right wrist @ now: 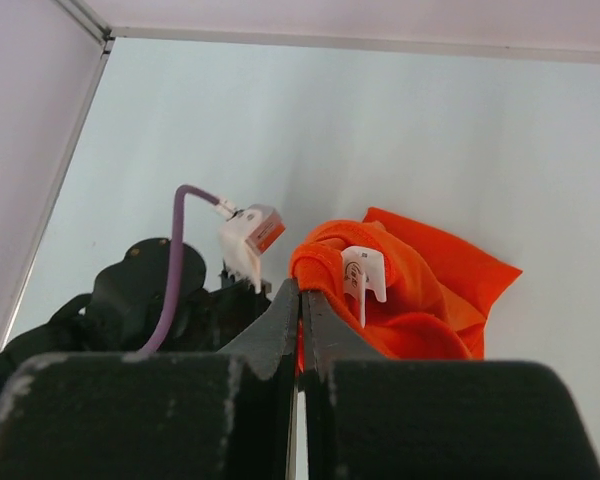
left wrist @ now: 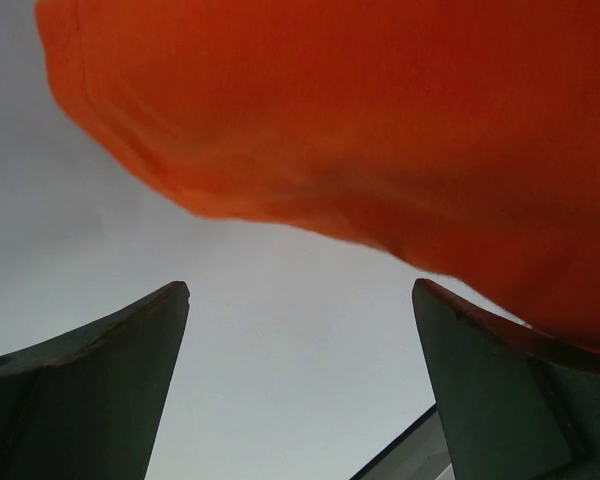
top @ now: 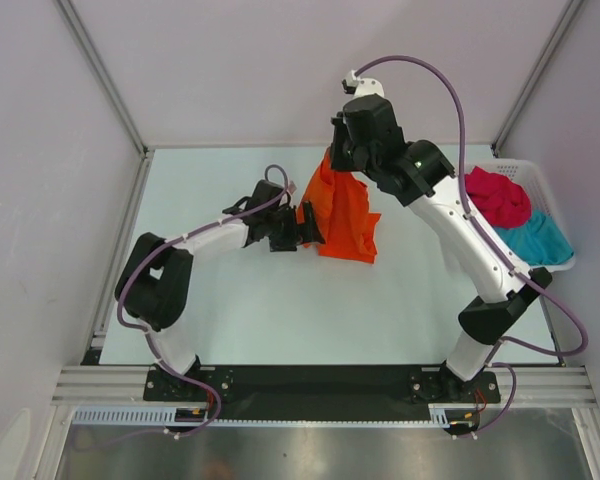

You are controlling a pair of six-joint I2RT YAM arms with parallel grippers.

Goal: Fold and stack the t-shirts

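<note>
The orange t-shirt (top: 344, 215) hangs bunched above the table, lifted by its collar. My right gripper (right wrist: 301, 290) is shut on that collar, next to the white neck label (right wrist: 364, 276). My left gripper (top: 311, 227) stands open just left of the hanging cloth. In the left wrist view the orange t-shirt (left wrist: 380, 120) fills the top, above the two spread fingers (left wrist: 110, 370), with nothing between them. The crimson red t-shirt (top: 500, 196) and the teal blue t-shirt (top: 536, 240) lie crumpled in the white basket (top: 558, 215) at the right.
The pale table (top: 280, 320) is walled by grey panels with metal rails (top: 100, 70) at the corners. The basket sits at the table's right edge beside my right arm. A black base rail (top: 320, 380) runs along the near edge.
</note>
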